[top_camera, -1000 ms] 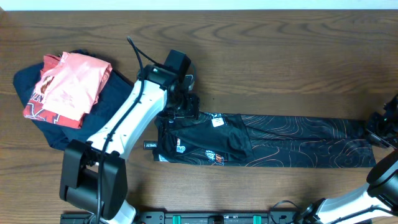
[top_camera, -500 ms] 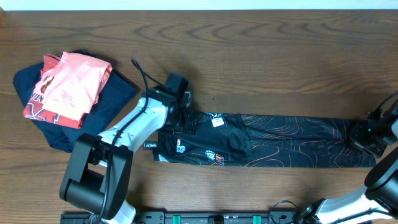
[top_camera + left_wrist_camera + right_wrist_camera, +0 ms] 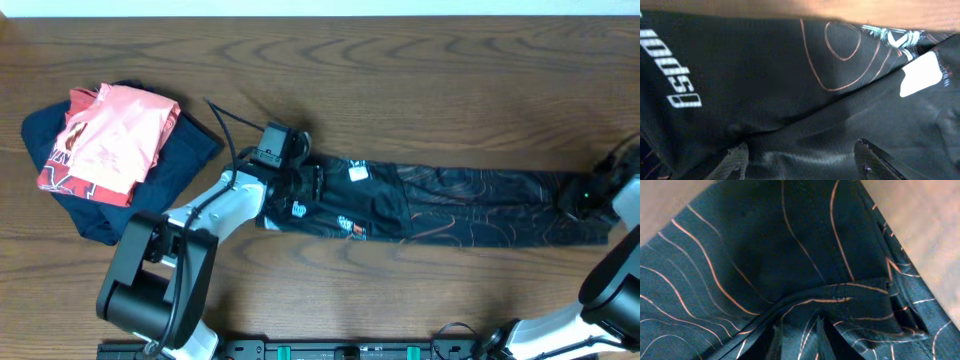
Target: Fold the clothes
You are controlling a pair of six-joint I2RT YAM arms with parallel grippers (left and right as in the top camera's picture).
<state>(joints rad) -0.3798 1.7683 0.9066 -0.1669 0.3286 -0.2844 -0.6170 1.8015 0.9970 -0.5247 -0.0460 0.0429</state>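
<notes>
The clothes [image 3: 450,205] are one black garment with fine red and white contour lines and white lettering. It lies stretched in a long strip across the table's middle. My left gripper [image 3: 300,180] is low over its left end. In the left wrist view its fingers [image 3: 802,157] are spread wide and straddle a ridge of the black fabric [image 3: 765,75]. My right gripper [image 3: 585,200] is at the strip's right end. In the right wrist view its fingers [image 3: 800,337] are slightly apart over the lined fabric [image 3: 765,255].
A salmon-pink shirt with red print [image 3: 110,135] lies folded on a navy-blue garment [image 3: 180,160] at the far left. The brown wooden table [image 3: 430,90] shows beyond the strip. A black cable [image 3: 228,125] loops off the left wrist.
The left gripper has come down onto the garment's left end. The right gripper has come lower over the right end. The garment has shifted a little away from me.
</notes>
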